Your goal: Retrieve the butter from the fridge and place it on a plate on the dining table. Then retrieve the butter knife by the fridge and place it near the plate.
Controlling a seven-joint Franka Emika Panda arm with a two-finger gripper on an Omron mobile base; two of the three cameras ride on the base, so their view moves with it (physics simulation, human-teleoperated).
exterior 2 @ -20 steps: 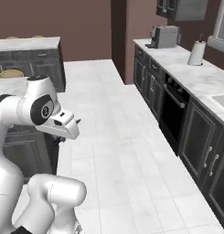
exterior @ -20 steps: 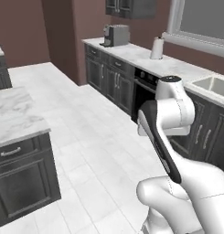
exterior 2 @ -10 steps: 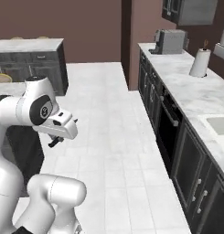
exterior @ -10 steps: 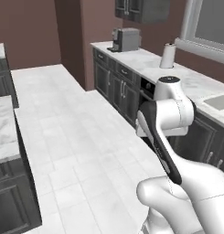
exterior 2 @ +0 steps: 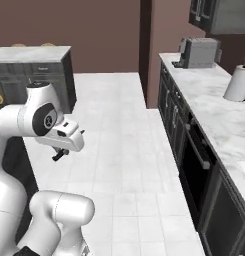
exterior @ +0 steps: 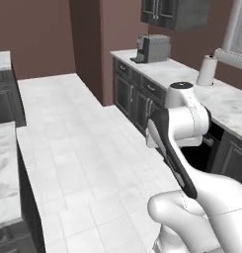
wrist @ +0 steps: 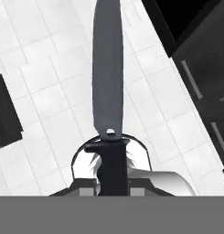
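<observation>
Butter knife [wrist: 108,82]: held in the pincer, blade pointing away from the hand over the white tiled floor [exterior: 83,163]; dark handle low in the hand view, long grey blade running up the middle of it.
Pincer [exterior 2: 59,154]: clenched on the butter knife's dark handle, just behind the small cross-guard; in the right base view it hangs under the white wrist, to the left of the aisle.
Handling: judged light, stiff and slim; a smooth narrow handle could twist or slide in a two-finger hold, so the handle is the sensible place to grip, with the blade left free.
Risk: the long blade sticks well out past the fingers and could clip a cabinet edge or the counter rim when the arm swings.
Arm pose: folded back close over the base, elbow high, wrist tucked low, hand aimed down at the floor; it looks like a carrying posture.
Surroundings: a marble counter [exterior: 211,94] runs along the right with a coffee machine [exterior: 153,48] at the far end and a paper towel roll [exterior 2: 239,84] nearer; another marble counter [exterior 2: 34,52] stands far left.
Stage: likely the knife leg of the task, in transit; neither plate nor butter can be checked from here.
</observation>
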